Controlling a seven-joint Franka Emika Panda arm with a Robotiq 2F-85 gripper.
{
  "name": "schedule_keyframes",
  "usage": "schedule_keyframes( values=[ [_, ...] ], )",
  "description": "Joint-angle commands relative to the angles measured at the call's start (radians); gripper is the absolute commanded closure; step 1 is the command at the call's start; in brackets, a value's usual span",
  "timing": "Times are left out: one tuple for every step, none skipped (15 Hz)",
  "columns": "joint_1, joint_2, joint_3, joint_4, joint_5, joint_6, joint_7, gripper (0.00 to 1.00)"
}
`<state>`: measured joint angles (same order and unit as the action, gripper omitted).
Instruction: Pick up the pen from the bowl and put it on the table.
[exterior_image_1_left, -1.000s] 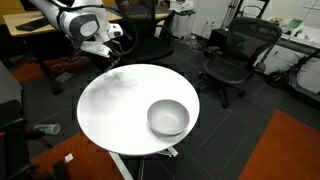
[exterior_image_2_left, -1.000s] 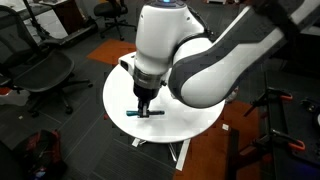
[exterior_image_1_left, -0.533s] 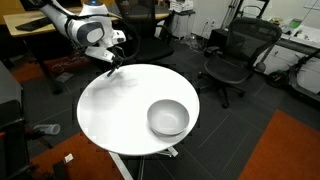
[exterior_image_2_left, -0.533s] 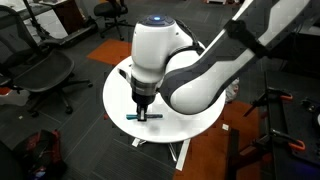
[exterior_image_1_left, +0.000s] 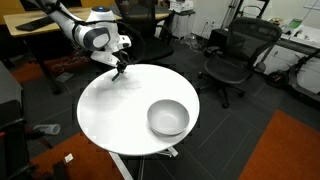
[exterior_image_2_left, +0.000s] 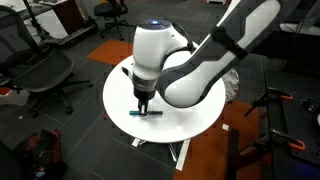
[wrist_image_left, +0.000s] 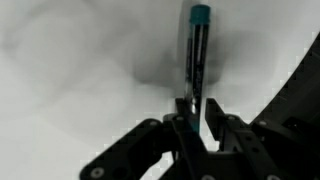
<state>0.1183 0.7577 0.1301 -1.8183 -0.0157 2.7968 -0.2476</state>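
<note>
Ext cams high, opposite sides, share table (exterior_image_1_left: 112, 115); wrist cam close.

No text, label or number seems legible in these low-resolution views.

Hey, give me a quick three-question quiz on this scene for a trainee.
1. True or false: the slim dark pen with a teal-blue end lies inside the round grey bowl.
2. In the wrist view, the jaws of the gripper stand: A) either side of the pen; B) both on one side of it; C) out of view.
3. Fill in: the pen's teal-blue end points ____ the gripper.
Key: 1 false; 2 A; 3 away from.
</note>
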Motion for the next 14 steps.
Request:
schedule_keyframes(
  values=[
    [-0.013, 0.002, -0.004, 0.035, -0.023, -0.053, 0.027, 0.40],
    [-0.016, 0.001, -0.004, 0.038, -0.023, -0.057, 0.027, 0.33],
    [-0.019, 0.000, -0.003, 0.041, -0.022, -0.063, 0.026, 0.24],
    [-0.024, -0.001, -0.002, 0.042, -0.021, -0.067, 0.024, 0.18],
    [-0.026, 0.000, -0.003, 0.045, -0.021, -0.071, 0.024, 0.11],
    [-0.030, -0.002, -0.001, 0.045, -0.020, -0.073, 0.022, 0.03],
    [-0.033, -0.002, 0.000, 0.046, -0.019, -0.075, 0.021, 0.00],
    [-0.037, -0.004, 0.002, 0.045, -0.018, -0.076, 0.019, 0.00],
    [-0.041, -0.006, 0.005, 0.044, -0.016, -0.078, 0.016, 0.00],
    [-0.045, -0.008, 0.008, 0.043, -0.015, -0.080, 0.013, 0.00],
    [-0.050, -0.012, 0.013, 0.040, -0.013, -0.083, 0.009, 0.00],
    [-0.051, -0.015, 0.015, 0.039, -0.012, -0.085, 0.008, 0.00],
    [-0.055, -0.023, 0.021, 0.033, -0.010, -0.086, 0.003, 0.00],
    [-0.060, -0.034, 0.026, 0.026, -0.010, -0.093, -0.001, 0.00]
  ],
)
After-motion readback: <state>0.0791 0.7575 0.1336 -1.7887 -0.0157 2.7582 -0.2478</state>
